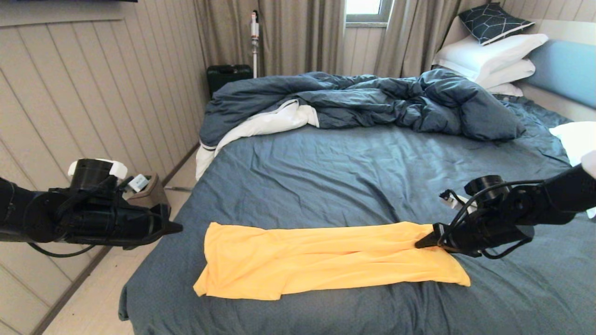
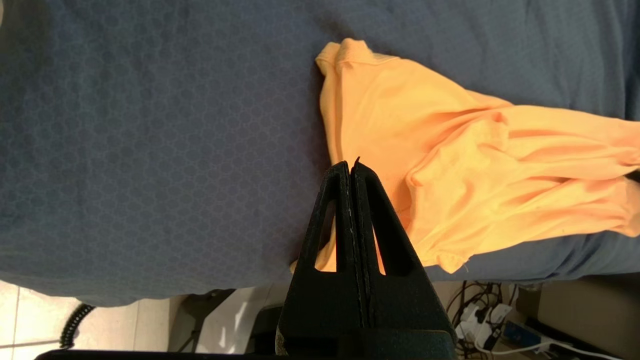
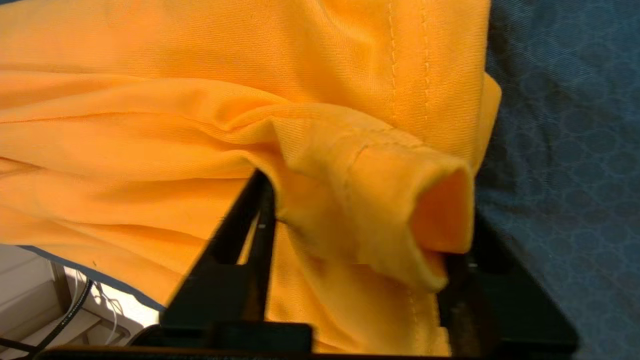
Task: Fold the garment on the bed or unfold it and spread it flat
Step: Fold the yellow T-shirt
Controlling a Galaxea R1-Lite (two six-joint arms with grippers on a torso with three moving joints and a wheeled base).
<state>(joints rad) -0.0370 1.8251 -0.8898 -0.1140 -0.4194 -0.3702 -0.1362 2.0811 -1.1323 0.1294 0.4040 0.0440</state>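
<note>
The yellow garment (image 1: 316, 260) lies as a long, wrinkled band across the near part of the bed (image 1: 349, 177), folded lengthwise. My right gripper (image 1: 419, 244) is at its right end, low on the fabric. In the right wrist view this gripper (image 3: 367, 200) is open, and a bunched fold of the garment (image 3: 200, 100) with a stitched hem sits between its wide-apart fingers. My left gripper (image 1: 179, 228) hovers just off the bed's left edge, a short way from the garment's left end. It is shut (image 2: 352, 164) and holds nothing; the garment (image 2: 450, 150) lies beyond its tip.
A rumpled dark blue duvet (image 1: 372, 100) is heaped across the far half of the bed. White pillows (image 1: 489, 58) are stacked at the light blue headboard (image 1: 563, 70). The wooden wall (image 1: 93, 102) and floor run along the left. Cables and a power strip (image 2: 500, 320) lie under the bed's edge.
</note>
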